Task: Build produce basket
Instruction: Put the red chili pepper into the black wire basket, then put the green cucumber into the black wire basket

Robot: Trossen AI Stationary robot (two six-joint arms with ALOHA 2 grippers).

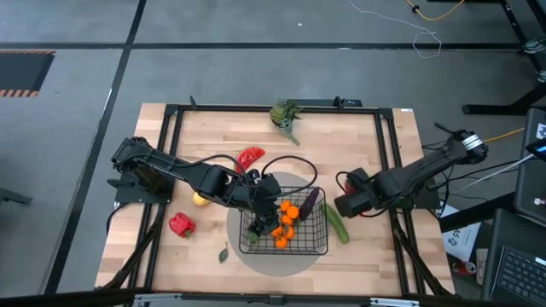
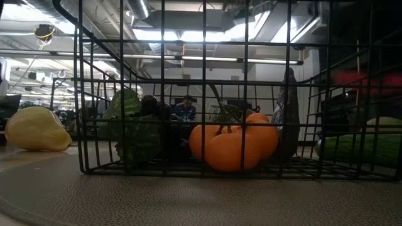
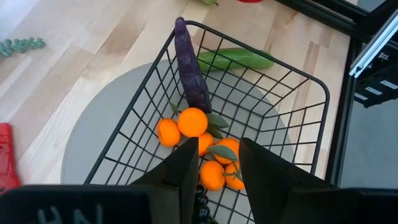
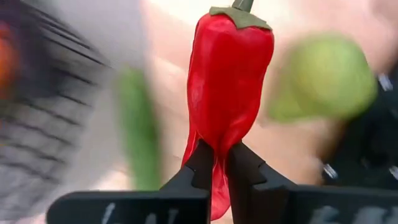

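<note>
The black wire basket (image 1: 320, 247) stands on a grey round mat (image 1: 281, 266). In it lie oranges (image 3: 193, 121), dark grapes with leaves (image 2: 151, 107) and a purple eggplant (image 3: 189, 68) leaning on the far wall. My left gripper (image 3: 217, 155) hovers open above the basket's left side, nothing between its fingertips. My right gripper (image 1: 345, 205) is right of the basket, pointing down, shut on a red chili (image 4: 230, 81). A green cucumber (image 1: 336, 223) lies on the table beside the basket's right wall. My right gripper pinches the chili's narrow pointed end (image 4: 214, 155) between its two fingers, from above, pointing down. The chili is held about level, stem end toward the far side, clear of the table.
On the table left of the basket are a yellow fruit (image 1: 200, 199), a red pepper (image 1: 181, 224) and a watermelon slice (image 1: 249, 157). A leafy green sprig (image 1: 286, 113) lies at the far edge. A green pear (image 4: 323, 78) shows blurred under the right gripper.
</note>
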